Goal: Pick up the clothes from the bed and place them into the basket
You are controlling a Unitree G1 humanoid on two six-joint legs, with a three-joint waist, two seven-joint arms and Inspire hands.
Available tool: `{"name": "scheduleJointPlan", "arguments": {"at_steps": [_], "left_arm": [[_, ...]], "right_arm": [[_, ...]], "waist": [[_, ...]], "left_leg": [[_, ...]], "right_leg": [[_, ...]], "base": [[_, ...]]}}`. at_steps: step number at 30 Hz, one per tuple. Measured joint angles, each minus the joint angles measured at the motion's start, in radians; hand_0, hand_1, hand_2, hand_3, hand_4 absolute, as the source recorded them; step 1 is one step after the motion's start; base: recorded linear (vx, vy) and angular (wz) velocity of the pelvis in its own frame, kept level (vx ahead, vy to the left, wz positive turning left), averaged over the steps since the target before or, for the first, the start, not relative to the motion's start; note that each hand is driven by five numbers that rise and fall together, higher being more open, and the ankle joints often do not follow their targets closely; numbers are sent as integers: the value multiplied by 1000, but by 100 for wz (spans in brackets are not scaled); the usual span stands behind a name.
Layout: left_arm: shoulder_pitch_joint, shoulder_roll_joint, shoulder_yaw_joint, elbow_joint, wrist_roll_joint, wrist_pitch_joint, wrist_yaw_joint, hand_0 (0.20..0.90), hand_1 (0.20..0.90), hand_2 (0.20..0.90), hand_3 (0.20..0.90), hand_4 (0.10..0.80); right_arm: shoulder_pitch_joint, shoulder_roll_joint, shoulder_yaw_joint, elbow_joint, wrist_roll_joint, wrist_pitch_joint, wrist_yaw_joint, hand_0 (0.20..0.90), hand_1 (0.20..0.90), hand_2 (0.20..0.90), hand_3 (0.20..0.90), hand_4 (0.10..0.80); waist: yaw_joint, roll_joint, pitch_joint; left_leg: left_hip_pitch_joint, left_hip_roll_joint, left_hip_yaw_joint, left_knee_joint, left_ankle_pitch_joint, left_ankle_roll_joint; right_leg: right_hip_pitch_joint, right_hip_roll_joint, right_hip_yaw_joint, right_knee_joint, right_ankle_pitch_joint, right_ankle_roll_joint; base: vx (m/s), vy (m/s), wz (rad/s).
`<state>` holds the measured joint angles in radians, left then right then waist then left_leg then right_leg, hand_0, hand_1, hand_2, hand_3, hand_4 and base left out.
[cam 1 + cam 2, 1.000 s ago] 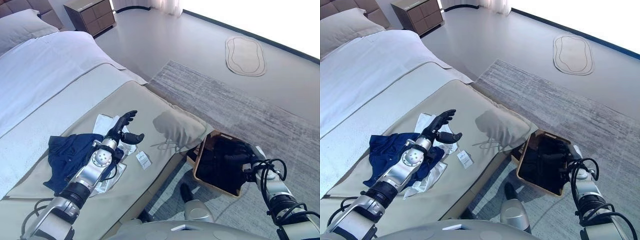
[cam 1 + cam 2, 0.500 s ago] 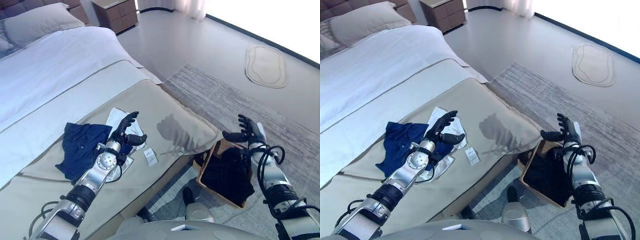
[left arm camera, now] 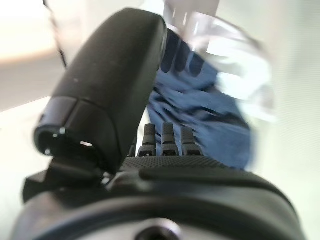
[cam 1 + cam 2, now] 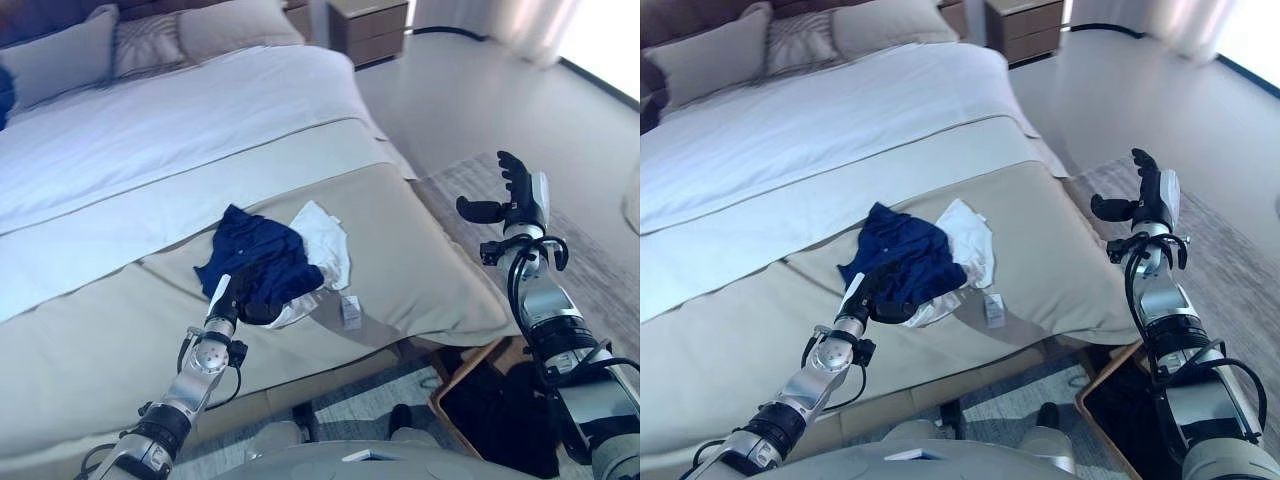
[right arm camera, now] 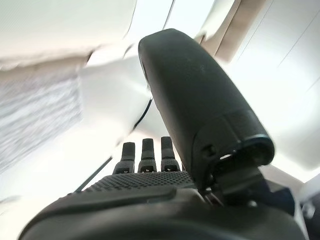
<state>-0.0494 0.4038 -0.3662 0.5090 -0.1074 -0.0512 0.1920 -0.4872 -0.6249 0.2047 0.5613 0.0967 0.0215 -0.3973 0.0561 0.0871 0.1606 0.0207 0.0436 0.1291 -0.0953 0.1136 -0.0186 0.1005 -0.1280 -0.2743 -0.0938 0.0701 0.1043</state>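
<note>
A navy garment (image 4: 258,258) lies crumpled on the beige bed cover (image 4: 420,270), overlapping a white garment (image 4: 325,240) beside it. My left hand (image 4: 232,297) is open at the near edge of the navy garment, fingers straight and pointing into it. The blue cloth (image 3: 210,110) shows just past its fingers in the left wrist view. My right hand (image 4: 515,195) is open and empty, raised in the air beside the bed's foot corner. The wooden basket (image 4: 465,368) stands on the floor below it, with dark clothes (image 4: 510,410) inside.
A small white tag (image 4: 350,310) lies on the cover near the clothes. Pillows (image 4: 120,50) are at the head of the bed, on white bedding (image 4: 200,110). A nightstand (image 4: 368,28) stands beyond. A grey rug (image 4: 600,270) lies under the basket.
The camera has swung toward the bed. My right hand has risen out of the basket, empty and open. My left hand has dropped to the navy garment's near edge.
</note>
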Motion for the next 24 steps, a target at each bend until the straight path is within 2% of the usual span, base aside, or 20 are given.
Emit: {"name": "scheduleJointPlan", "arguments": {"at_steps": [11,19,24], "left_arm": [[21,2,31,-9,-70,-66,-54,900,900,900,900,800],[52,15,50,-26,-91,-84,-78,900,900,900,900,800],[47,50,50,-57,-111,-109,-69,900,900,900,900,800]], "right_arm": [[-96,3,88,100,-8,12,63,900,900,900,900,800],[-154,4,97,206,-21,30,78,900,900,900,900,800],[-262,3,124,240,-22,43,88,900,900,900,900,800]], "waist": [[86,-4,2],[140,-9,5],[168,-8,77]], "left_leg": [[0,-29,-81,4,19,-3],[-54,-43,-147,4,39,-3],[-121,-46,-185,5,69,-9]], "right_leg": [[47,-17,-82,1,-18,7],[30,-17,-148,1,-25,10],[-15,-17,-188,2,-26,9]], "base": [[102,48,24],[27,88,25],[-64,78,23]]}}
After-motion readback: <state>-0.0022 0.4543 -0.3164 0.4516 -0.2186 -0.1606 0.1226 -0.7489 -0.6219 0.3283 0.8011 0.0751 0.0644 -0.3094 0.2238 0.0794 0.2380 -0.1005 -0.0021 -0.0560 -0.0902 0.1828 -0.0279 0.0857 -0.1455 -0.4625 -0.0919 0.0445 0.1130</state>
